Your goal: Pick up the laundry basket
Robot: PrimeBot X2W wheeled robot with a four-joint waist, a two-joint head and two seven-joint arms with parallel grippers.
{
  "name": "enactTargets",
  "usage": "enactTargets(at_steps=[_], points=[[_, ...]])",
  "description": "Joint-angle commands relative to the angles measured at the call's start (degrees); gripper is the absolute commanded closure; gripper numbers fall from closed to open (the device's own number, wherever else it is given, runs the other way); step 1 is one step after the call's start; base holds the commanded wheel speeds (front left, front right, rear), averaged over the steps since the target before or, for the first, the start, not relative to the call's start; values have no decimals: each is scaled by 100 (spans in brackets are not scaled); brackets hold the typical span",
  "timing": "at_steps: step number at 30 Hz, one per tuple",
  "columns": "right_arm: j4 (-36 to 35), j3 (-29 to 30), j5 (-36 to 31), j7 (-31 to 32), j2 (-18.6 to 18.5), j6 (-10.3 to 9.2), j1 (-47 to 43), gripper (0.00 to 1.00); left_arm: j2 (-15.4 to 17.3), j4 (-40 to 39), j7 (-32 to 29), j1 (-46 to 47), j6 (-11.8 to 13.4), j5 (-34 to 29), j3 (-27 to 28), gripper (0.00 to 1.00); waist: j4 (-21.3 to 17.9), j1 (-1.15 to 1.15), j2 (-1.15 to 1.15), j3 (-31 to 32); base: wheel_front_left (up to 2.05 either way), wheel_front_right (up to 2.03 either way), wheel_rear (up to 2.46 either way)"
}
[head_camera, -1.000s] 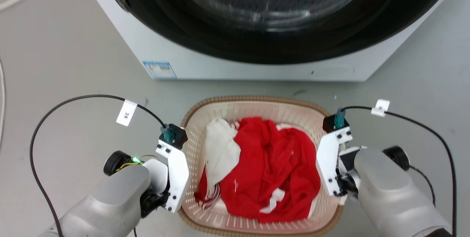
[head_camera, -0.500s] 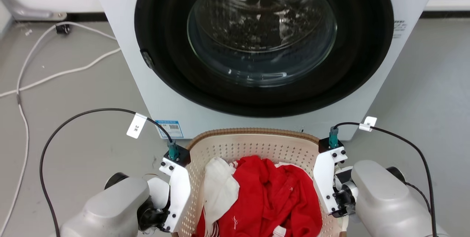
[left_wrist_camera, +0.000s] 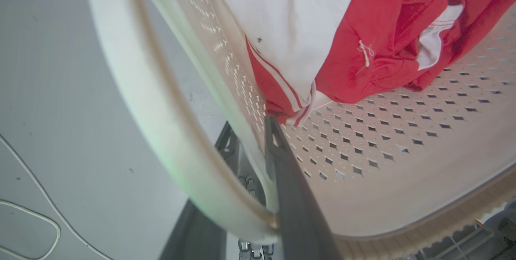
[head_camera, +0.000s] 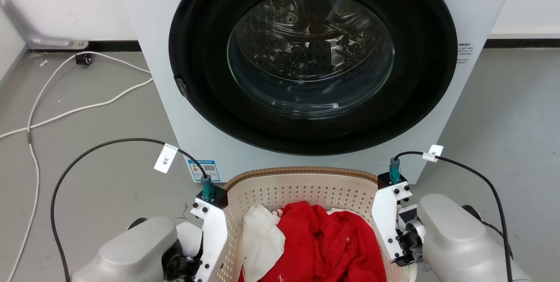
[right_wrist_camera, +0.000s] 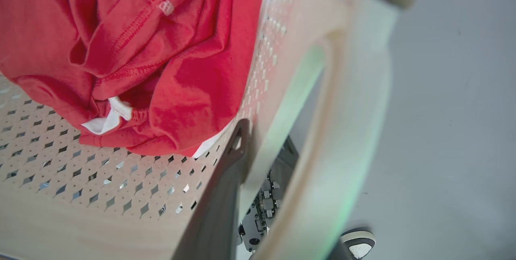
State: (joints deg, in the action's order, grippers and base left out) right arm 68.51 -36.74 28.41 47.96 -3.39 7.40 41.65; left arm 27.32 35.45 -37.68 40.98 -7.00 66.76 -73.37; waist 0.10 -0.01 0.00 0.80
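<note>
The laundry basket (head_camera: 306,181) sits at the near edge of the head view, just in front of the washing machine (head_camera: 148,19) and between the two arms, with a red garment (head_camera: 323,247) and a white cloth (head_camera: 262,238) piled inside. A second ago the head looked steeply down on the whole basket. Now it takes in the machine's full door and the back wall, and only the far half of the basket is in frame (the camera has tilted up, not the basket slid). The basket has kept its place between the wrists throughout. The left end effector (left_wrist_camera: 250,131) is clenched on the left wall, one dark finger inside and one outside, beneath the white handle (left_wrist_camera: 141,90). The right end effector (right_wrist_camera: 264,139) pinches the right wall the same way. I judge the robot is straightening with the load, so the lift is largely made. The thin perforated wall could flex or slip in such narrow grips. The floor (head_camera: 87,142) and a white cable (head_camera: 87,108) lie to the left.
</note>
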Motion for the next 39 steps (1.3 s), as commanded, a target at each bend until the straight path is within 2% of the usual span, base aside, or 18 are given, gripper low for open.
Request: enactTargets(at_steps=[1,39], points=[[-9,-84,17,10,93,16,11,100,-124,-163,-37,-48,-79,32,-1,100,-3,1,0,21,0,0,0],[190,-483,424,102,92,16,112,100,-77,-316,-465,-101,-80,275,0,100,-61,1,0,8,0,0,0]])
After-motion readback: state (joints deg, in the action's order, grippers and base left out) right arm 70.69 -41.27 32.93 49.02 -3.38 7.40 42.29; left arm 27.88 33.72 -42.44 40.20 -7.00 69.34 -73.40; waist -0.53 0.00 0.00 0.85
